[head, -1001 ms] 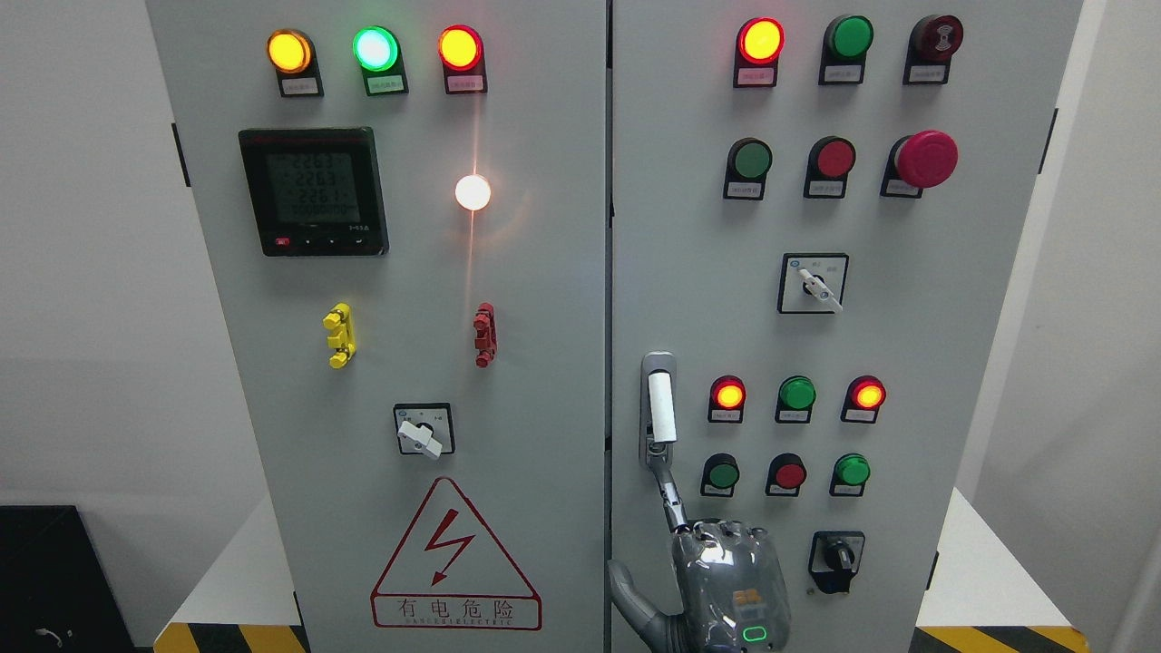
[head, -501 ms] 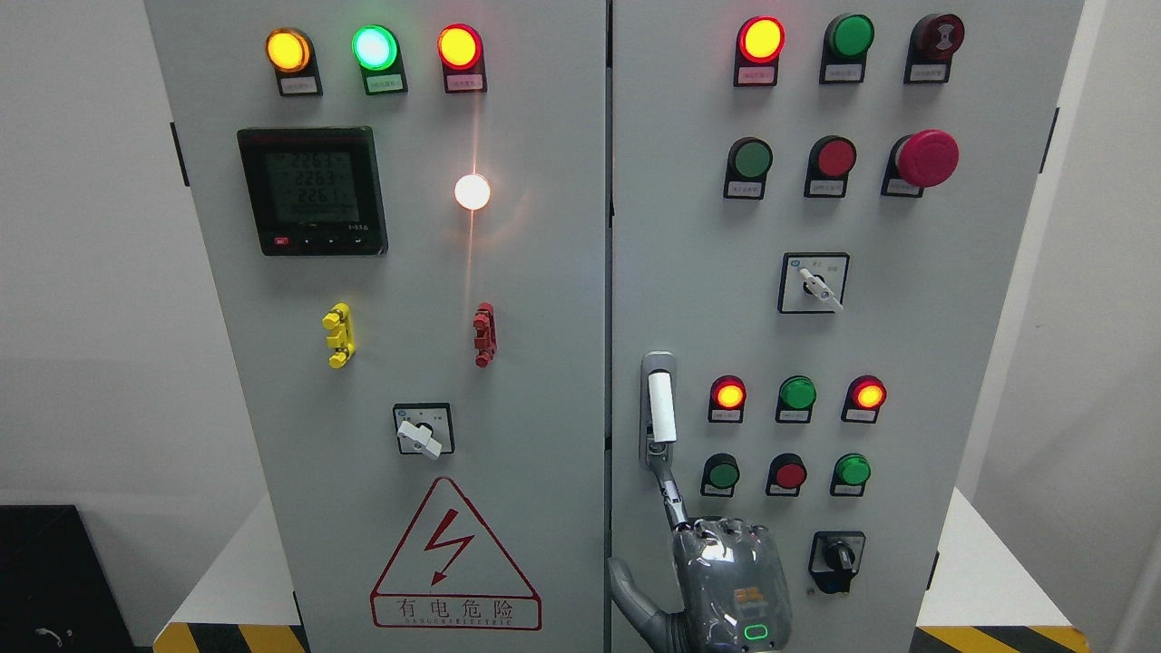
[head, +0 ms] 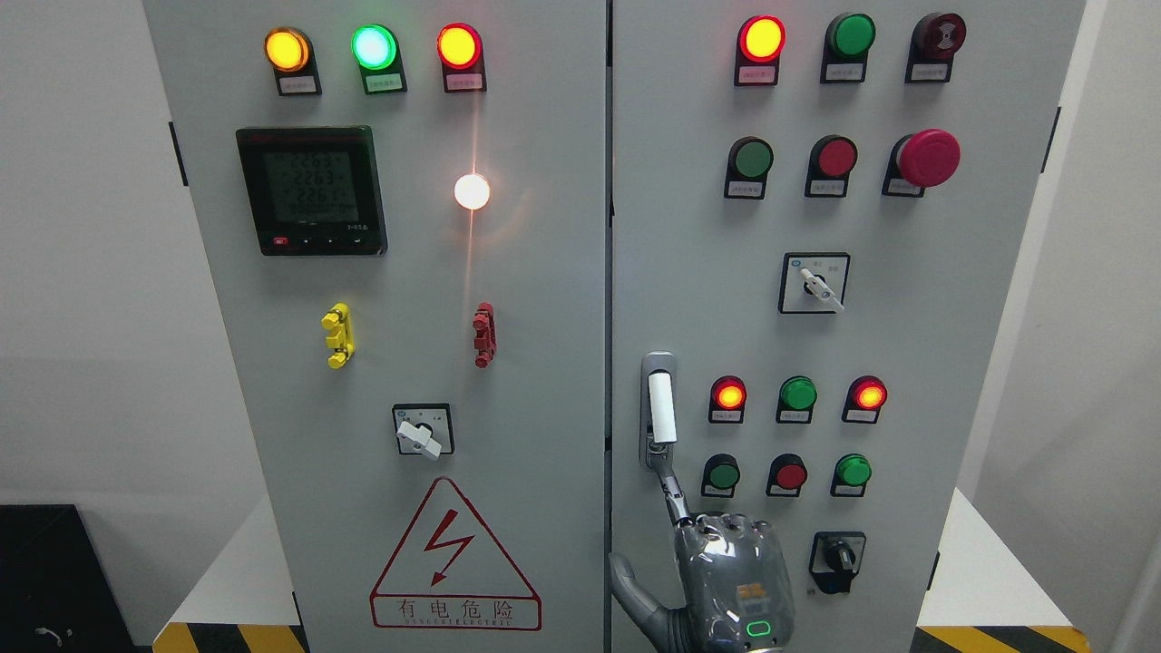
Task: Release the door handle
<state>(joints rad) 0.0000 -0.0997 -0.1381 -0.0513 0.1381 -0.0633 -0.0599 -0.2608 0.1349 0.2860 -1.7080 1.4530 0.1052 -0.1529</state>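
Note:
The door handle (head: 661,408) is a white vertical lever in a grey metal plate on the right cabinet door (head: 952,363), close to the seam between the two doors. My right hand (head: 646,524) comes up from the bottom edge just below the handle, its back facing the camera. Its index finger (head: 673,494) slants up and to the left and its tip meets the lower end of the handle plate. The thumb (head: 626,585) sticks out to the left. Nothing is wrapped around the lever. Both doors look closed and flush. My left arm does not show.
Around the handle sit lit and unlit indicator lamps (head: 798,394), push buttons (head: 790,473) and a black rotary switch (head: 837,560) right of my hand. A red emergency button (head: 929,158) protrudes higher up. The left door (head: 544,363) carries a meter (head: 312,190) and a warning triangle (head: 453,558).
My right hand has hardly moved. The index fingertip stays at the bottom of the handle plate, and the doors have not moved.

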